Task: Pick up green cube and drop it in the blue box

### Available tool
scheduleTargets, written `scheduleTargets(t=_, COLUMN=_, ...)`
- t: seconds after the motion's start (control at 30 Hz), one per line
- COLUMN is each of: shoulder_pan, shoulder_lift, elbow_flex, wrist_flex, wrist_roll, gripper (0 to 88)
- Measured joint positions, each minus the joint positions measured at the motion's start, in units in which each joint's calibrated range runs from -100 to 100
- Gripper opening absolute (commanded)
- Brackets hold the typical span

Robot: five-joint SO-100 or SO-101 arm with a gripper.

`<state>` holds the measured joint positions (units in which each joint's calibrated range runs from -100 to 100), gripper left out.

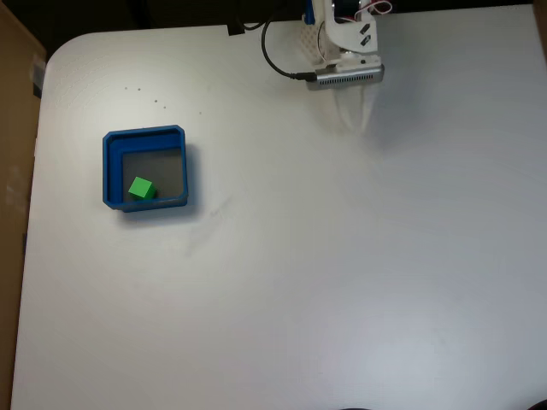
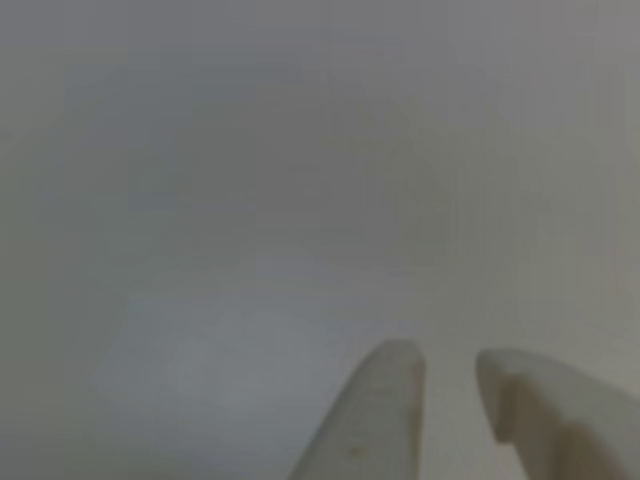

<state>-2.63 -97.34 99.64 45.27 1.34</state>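
Inside the blue box [image 1: 109,162], at its lower-left corner in the fixed view, sits the green cube [image 1: 141,189]; the drop looks done. Well apart, the hand [image 1: 355,115] hangs empty, fingers slightly parted, over bare bench [image 1: 342,273].

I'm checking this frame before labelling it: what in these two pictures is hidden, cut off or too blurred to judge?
- Arm: in the fixed view the top edge cuts it off above the gripper.
- Gripper in the other view: blurred, fingertips alone enter from the bottom edge; slightly apart, nothing between them.
- Green cube: too small to tell whether it touches the blue box wall.
- Table: featureless blur in the other view.
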Motion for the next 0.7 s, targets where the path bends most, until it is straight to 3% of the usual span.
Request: scheduleTargets(t=0.7, shoulder_pan=-0.9, shoulder_lift=0.0, elbow_flex=0.0, wrist_flex=0.0, wrist_roll=0.0, gripper=1.4)
